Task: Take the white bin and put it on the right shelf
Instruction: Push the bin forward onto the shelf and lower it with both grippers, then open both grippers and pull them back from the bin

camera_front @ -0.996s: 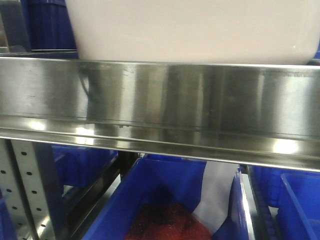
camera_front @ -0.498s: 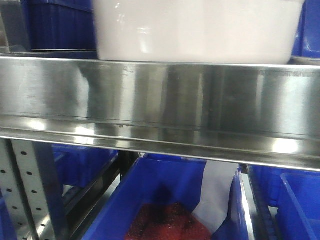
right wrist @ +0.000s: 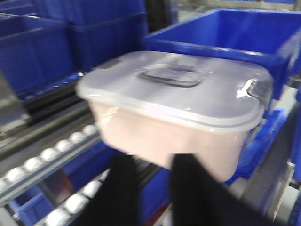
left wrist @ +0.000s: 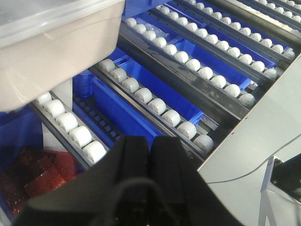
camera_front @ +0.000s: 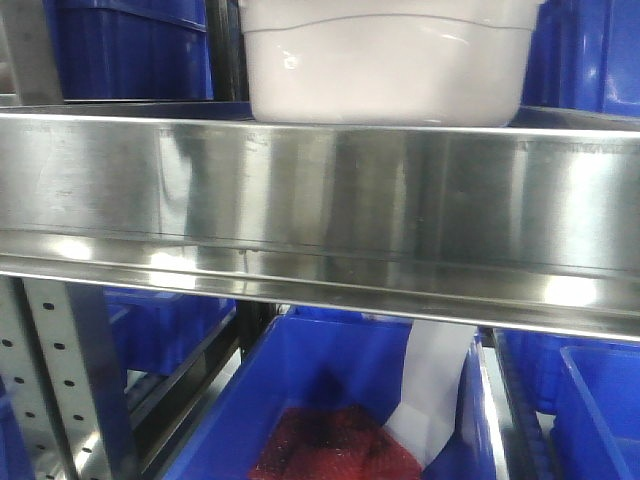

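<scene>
On my front-facing feed, the white bin (camera_front: 385, 65) sat on the upper shelf (camera_front: 320, 195), set back behind the shelf's wide reflective front lip, with blue crates (camera_front: 125, 50) standing on either side of it. Below the lip I saw a perforated upright (camera_front: 50, 385) at the left and a lower blue crate (camera_front: 330, 375) holding red material.

The right wrist feed showed the bin (right wrist: 181, 113) with its glossy lid (right wrist: 174, 92) closed and a grey handle (right wrist: 170, 76) centred on top. The bin rested on white rollers (right wrist: 44, 157) of the shelf track. The right gripper (right wrist: 153, 188) had its two dark fingers (right wrist: 120, 193) spread apart, grasping nothing, just in front of the bin's near wall. I could not tell whether they touched it, as the view was blurred.

The left wrist feed showed a corner of the bin (left wrist: 51, 52) above the roller rails (left wrist: 160, 106). The left gripper (left wrist: 149, 155) had its fingers pressed together with nothing between them, clear of the bin.
</scene>
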